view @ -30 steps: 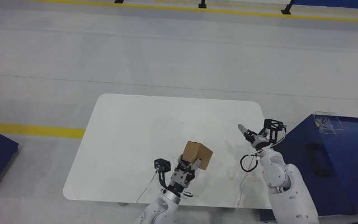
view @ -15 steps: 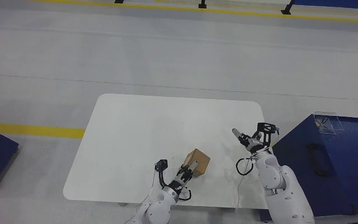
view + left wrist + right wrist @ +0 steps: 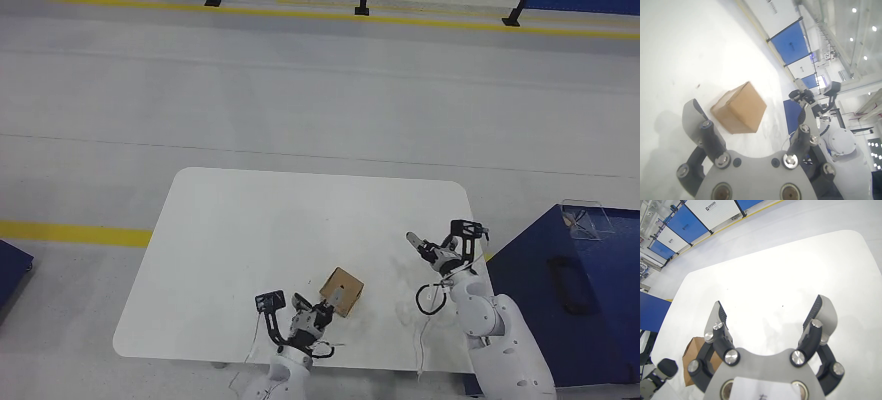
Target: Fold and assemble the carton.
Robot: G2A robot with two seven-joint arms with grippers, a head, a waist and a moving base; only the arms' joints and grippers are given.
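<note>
A closed brown carton (image 3: 341, 290) rests on the white table (image 3: 250, 230) near its front edge, looking like a folded cube (image 3: 740, 109). My left gripper (image 3: 322, 308) sits just in front of the carton, to its left, at the front edge. It is open, and its fingers (image 3: 694, 113) stand wide on either side without touching the carton. My right gripper (image 3: 415, 242) hovers open over the table's right part, away from the carton, with nothing between its fingers (image 3: 771, 303). A corner of the carton (image 3: 690, 351) shows behind that gripper's linkage.
A dark blue cabinet (image 3: 580, 290) stands right against the table's right side, with a clear plastic piece (image 3: 585, 215) on top. The table's front edge runs close under the left arm. Bare tabletop spreads behind and left of the carton.
The carton has come down and slightly toward the front edge, and now lies on the table. My left arm has drawn back from it. My right gripper has shifted left toward the carton.
</note>
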